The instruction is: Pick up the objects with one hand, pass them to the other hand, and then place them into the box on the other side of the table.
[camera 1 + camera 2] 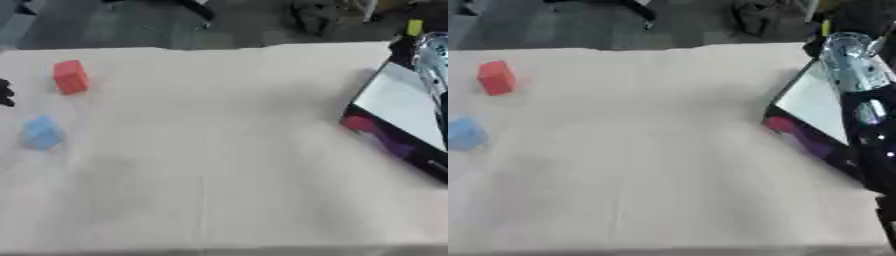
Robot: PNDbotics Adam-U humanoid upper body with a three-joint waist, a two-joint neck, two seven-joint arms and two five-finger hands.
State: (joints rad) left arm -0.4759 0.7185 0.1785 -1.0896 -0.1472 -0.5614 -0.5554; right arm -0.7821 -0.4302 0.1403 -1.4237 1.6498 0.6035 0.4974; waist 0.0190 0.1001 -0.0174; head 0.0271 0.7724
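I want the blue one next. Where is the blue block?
The blue block sits on the table's left side, just nearer the robot than the red block.

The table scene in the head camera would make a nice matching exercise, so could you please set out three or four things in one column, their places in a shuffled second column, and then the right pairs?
Things:
1. red block
2. blue block
3. box
4. right arm

Places:
A. at the table's right edge, tilted, with a pale inside
B. far left of the table, farther from the robot
C. above the box, silver and black
D. left edge of the table, nearer the robot

Pairs: 1-B, 2-D, 3-A, 4-C
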